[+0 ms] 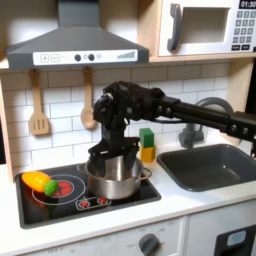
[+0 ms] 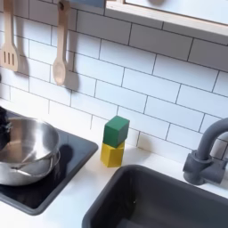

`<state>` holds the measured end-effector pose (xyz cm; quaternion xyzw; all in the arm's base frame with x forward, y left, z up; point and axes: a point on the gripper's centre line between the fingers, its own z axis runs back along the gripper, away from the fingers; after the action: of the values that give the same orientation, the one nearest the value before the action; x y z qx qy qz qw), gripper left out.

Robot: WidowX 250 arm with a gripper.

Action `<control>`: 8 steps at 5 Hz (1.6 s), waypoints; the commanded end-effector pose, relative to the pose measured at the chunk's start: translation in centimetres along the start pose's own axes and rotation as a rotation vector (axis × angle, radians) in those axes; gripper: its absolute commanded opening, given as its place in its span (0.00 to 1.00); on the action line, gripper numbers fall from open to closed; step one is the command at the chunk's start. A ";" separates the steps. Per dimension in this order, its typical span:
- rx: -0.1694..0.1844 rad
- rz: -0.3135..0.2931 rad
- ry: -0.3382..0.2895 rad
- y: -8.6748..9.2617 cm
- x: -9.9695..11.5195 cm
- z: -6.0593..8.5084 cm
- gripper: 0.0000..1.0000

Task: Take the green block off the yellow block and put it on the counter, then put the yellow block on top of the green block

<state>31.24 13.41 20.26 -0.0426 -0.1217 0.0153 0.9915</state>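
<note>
The green block [image 1: 147,137] sits on top of the yellow block [image 1: 148,154] on the off-white counter [image 1: 175,200], against the tiled wall between stove and sink. In the second exterior view the green block [image 2: 116,131] rests squarely on the yellow block [image 2: 112,155]. My gripper [image 1: 111,160] hangs over the steel pot [image 1: 113,181], to the first exterior view's left of the stack and apart from it. Its fingers look spread, with nothing between them.
The pot stands on the black stovetop [image 1: 60,200], with a rounded toy food [image 1: 40,181] at its left. The dark grey sink [image 1: 205,166] and faucet [image 2: 209,156] lie right of the blocks. A wooden spoon [image 2: 60,53] and spatula [image 1: 38,105] hang on the wall.
</note>
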 end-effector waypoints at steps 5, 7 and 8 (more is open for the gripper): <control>-0.128 -0.171 0.003 -5.6 1.8 -1.0 1.00; -0.190 -0.222 0.018 -8.4 2.5 -2.1 1.00; -0.191 -0.216 0.010 -8.5 2.4 -1.7 1.00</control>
<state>34.07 4.86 19.84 -0.1242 -0.1206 -0.1031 0.9795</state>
